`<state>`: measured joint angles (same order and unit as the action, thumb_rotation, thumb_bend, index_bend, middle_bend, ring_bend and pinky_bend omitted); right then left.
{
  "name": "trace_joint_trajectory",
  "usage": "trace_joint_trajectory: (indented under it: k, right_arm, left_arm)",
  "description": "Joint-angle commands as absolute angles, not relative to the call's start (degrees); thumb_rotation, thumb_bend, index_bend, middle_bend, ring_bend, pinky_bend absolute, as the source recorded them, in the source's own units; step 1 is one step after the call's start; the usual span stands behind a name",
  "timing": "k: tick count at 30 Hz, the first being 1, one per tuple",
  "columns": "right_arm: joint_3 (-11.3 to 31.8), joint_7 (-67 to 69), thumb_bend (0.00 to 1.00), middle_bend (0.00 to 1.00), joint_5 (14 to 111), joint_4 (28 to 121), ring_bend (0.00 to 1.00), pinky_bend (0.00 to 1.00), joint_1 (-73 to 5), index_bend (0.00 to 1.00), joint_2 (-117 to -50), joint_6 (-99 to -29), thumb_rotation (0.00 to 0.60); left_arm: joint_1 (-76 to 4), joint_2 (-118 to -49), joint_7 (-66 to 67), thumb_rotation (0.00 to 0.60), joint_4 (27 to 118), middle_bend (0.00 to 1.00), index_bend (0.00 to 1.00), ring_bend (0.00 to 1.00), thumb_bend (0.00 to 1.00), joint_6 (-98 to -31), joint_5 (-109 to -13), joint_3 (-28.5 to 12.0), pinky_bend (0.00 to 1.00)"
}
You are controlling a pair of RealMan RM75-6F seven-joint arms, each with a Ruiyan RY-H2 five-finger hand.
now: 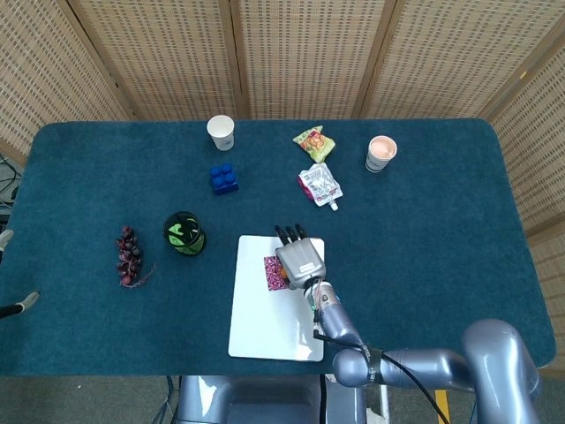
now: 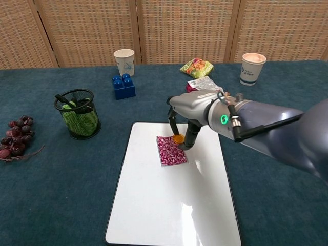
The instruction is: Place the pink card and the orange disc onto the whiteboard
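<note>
The whiteboard (image 2: pixel 169 205) (image 1: pixel 265 327) lies flat at the table's near middle. On its upper part rests the pink patterned card (image 2: pixel 169 152) (image 1: pixel 271 270). My right hand (image 2: pixel 188 110) (image 1: pixel 300 259) hovers over the board's upper right, just beside the card, and pinches the small orange disc (image 2: pixel 178 138) between thumb and finger. In the head view the hand covers the disc and the card's right edge. My left hand is just in sight at the head view's left edge.
A black mesh pen cup (image 2: pixel 78 113), grapes (image 2: pixel 15 138), a blue brick (image 2: pixel 123 86), a white paper cup (image 2: pixel 124 61), snack packets (image 2: pixel 197 67) (image 2: pixel 204 87) and a second paper cup (image 2: pixel 252 67) ring the board. My left hand hovers at the table's left edge.
</note>
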<state>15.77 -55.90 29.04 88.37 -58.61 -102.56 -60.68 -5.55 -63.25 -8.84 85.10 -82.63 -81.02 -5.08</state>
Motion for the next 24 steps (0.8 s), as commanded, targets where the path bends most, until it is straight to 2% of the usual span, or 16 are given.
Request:
trace_joint_trajectory:
  k: [1,9,11,14,16,20,24]
  right_arm:
    - [16.5,-56.8,0.39,0.0,27.2,86.0,0.0,0.0,-59.9,0.57,-104.3,-61.5,0.6]
    - [16.5,-56.1,0.37,0.0,25.5,84.5,0.0,0.0,-60.4,0.57,-104.9,-61.9,0.6]
    - [16.3,-56.1,0.3,0.0,25.6,84.7,0.0,0.0,-60.6,0.51,-104.9,-62.0,0.6]
    - [15.9,-56.3,0.08,0.0,25.6,85.0,0.0,0.0,-60.8,0.34,-104.8,-62.4,0.6]
    - [15.9,-56.7,0.01,0.0,25.0,85.4,0.0,0.0,-60.9,0.27,-104.7,-62.7,0.6]
    - [15.7,-56.7,0.0,0.0,24.8,85.9,0.0,0.0,-61.0,0.23,-104.5,-63.4,0.6]
    - [15.7,-56.9,0.01,0.0,24.1,86.9,0.0,0.0,-61.1,0.22,-104.0,-64.2,0.6]
  left_arm:
    - [-5.5,-63.2,-9.2,0.6,85.0,0.0,0.0,0.0,0.0,-82.5,-80.8,-5.2,0.0]
    - [-5.7,-63.1,-9.4,0.6,84.9,0.0,0.0,0.0,0.0,-82.3,-80.7,-5.2,0.0]
    - [-5.6,-63.2,-9.3,0.6,84.9,0.0,0.0,0.0,0.0,-82.3,-80.7,-5.3,0.0]
    - [-5.6,-63.2,-9.2,0.6,85.0,0.0,0.0,0.0,0.0,-82.5,-80.7,-5.3,0.0]
    - [-5.6,-63.1,-9.2,0.6,85.0,0.0,0.0,0.0,0.0,-82.4,-80.6,-5.3,0.0]
    - [-5.6,-63.1,-9.3,0.6,84.9,0.0,0.0,0.0,0.0,-82.4,-80.7,-5.3,0.0]
    - [-5.5,-63.0,-9.6,0.6,84.9,0.0,0.0,0.0,0.0,-82.6,-80.6,-5.3,0.0]
